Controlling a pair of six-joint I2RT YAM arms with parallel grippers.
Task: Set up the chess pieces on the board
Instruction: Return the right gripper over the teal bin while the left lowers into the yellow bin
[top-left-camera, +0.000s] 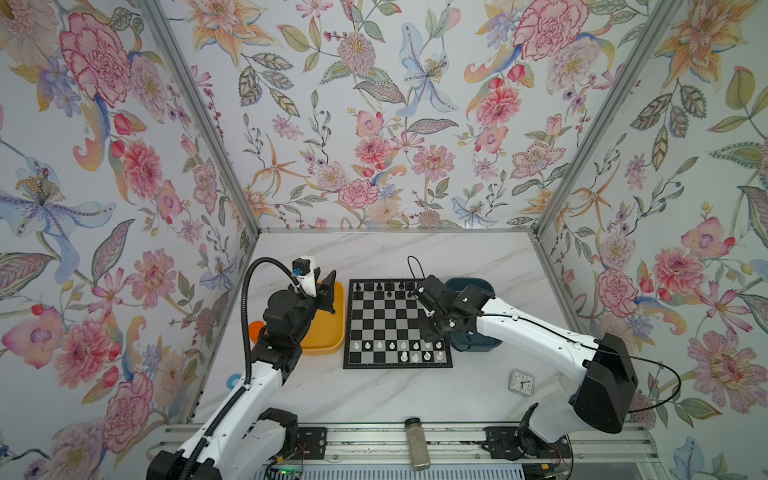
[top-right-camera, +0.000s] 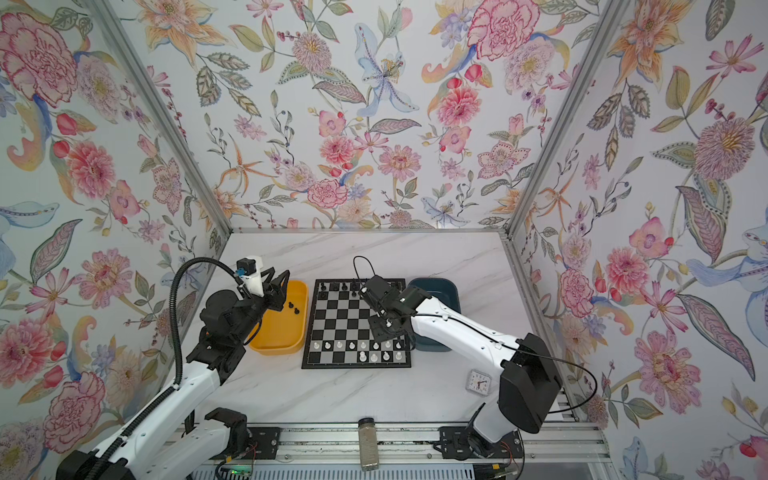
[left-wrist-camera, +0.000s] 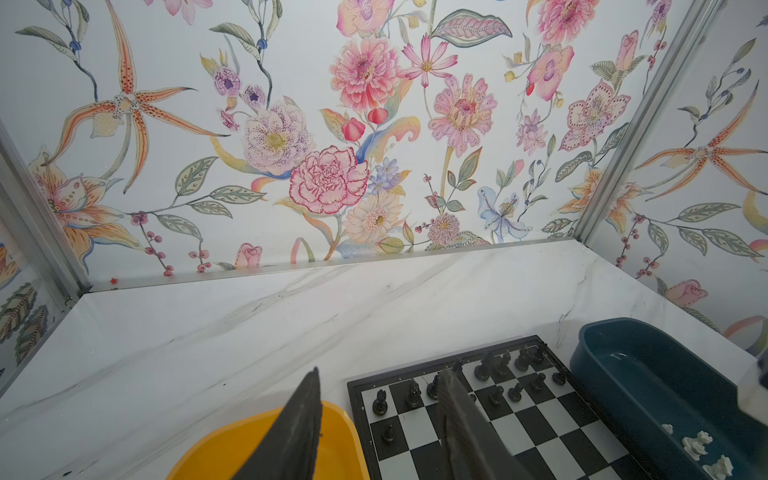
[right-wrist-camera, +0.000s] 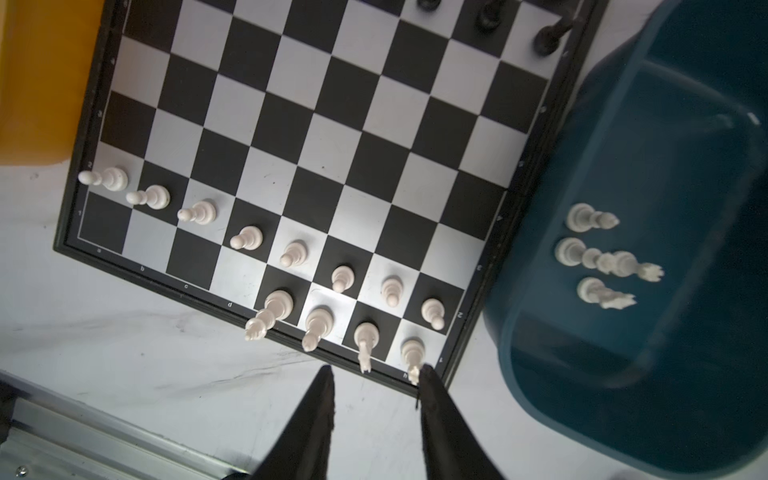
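Right gripper (right-wrist-camera: 376, 372): jaws spread, nothing between them. It sits bottom centre of the right wrist view, just off the board's edge. One fingertip (right-wrist-camera: 426, 376) is right at the top of the white corner piece (right-wrist-camera: 412, 351); touching or just beside, cannot tell. Three more white back-row pieces (right-wrist-camera: 319, 322) stand in the same row, with a row of eight white pawns (right-wrist-camera: 343, 277) behind them. The dark blue tray (right-wrist-camera: 665, 395), at the right of that frame beside the board, holds a few white pieces (right-wrist-camera: 582, 218).

The board (top-left-camera: 386, 320) lies mid-table in both top views. Black pieces (top-left-camera: 388, 286) stand along its upper edge and the white ones along its lower edge.

Left gripper (left-wrist-camera: 380, 374): jaws also spread and empty, up over the yellow tray (top-right-camera: 274, 338), which is left of the board in both top views. Two black pieces in the tray (top-right-camera: 293, 307) show near its upper right.
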